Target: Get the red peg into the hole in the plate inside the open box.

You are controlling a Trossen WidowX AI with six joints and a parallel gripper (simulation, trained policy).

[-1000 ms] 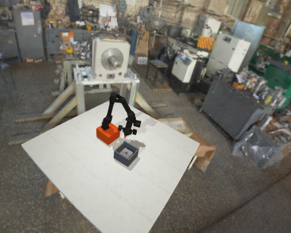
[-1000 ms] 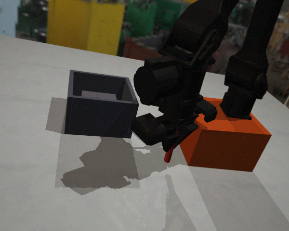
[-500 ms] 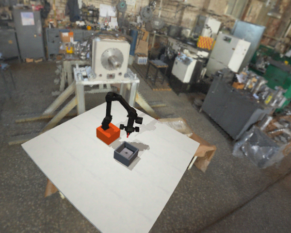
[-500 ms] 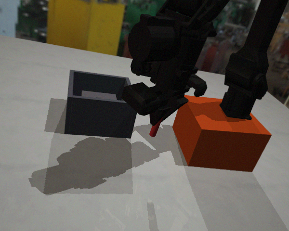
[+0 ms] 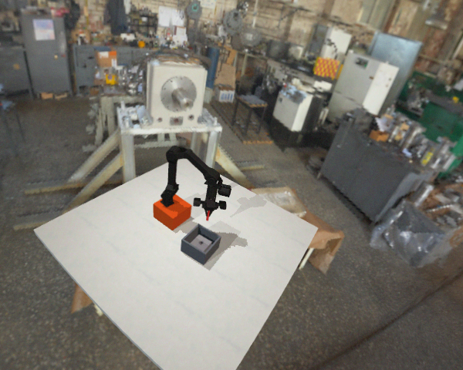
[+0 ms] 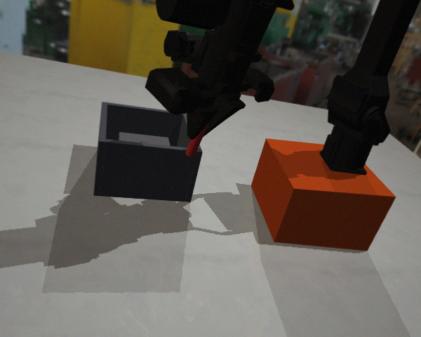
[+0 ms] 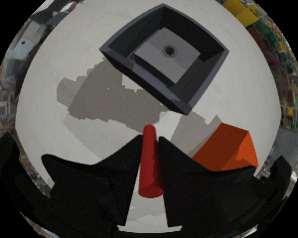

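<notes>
My gripper [image 5: 208,210] [image 6: 201,135] [image 7: 150,140] is shut on the red peg [image 5: 207,215] [image 6: 194,146] [image 7: 150,169] and holds it in the air, off the table. The peg tilts in the exterior view, its free end pointing down and a little to the left. The open dark grey box [image 5: 193,249] [image 6: 145,170] [image 7: 139,79] stands on the table beside the peg, which is outside it. The lighter plate [image 5: 201,237] [image 6: 142,137] [image 7: 176,66] lies at the bottom of the box. Its round hole [image 5: 201,242] [image 7: 170,51] shows empty in the wrist view.
The orange block [image 5: 172,216] [image 6: 334,217] [image 7: 221,146] under the arm's base stands near the box. The pale table top [image 5: 152,287] [image 6: 232,290] [image 7: 45,99] bears both, with shadows of the arm and box across it.
</notes>
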